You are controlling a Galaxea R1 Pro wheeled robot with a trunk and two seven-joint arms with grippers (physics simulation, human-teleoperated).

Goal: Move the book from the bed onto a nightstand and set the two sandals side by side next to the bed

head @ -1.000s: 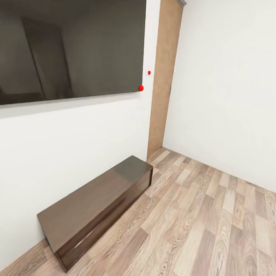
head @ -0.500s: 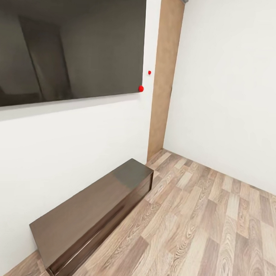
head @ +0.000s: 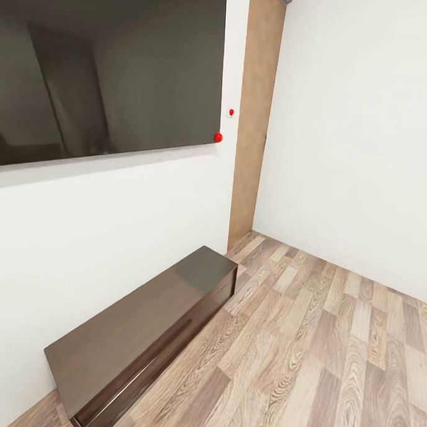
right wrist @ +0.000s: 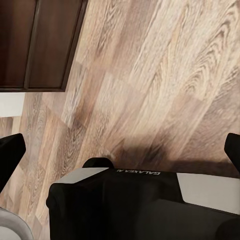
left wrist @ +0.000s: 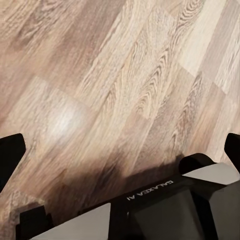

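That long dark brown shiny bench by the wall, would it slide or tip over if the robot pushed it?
The long dark brown glossy wooden bench would probably not tip: it is low and sits flat on the light wood-plank floor. It looks heavy for a gripper. Its glossy top might be slippery.

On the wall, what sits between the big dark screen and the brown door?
In the head view, a small red dot on bare white wall, between screen and door.

Glossy dark wood bench (head: pixel 146 325), matt grained plank floor (head: pixel 319 361).
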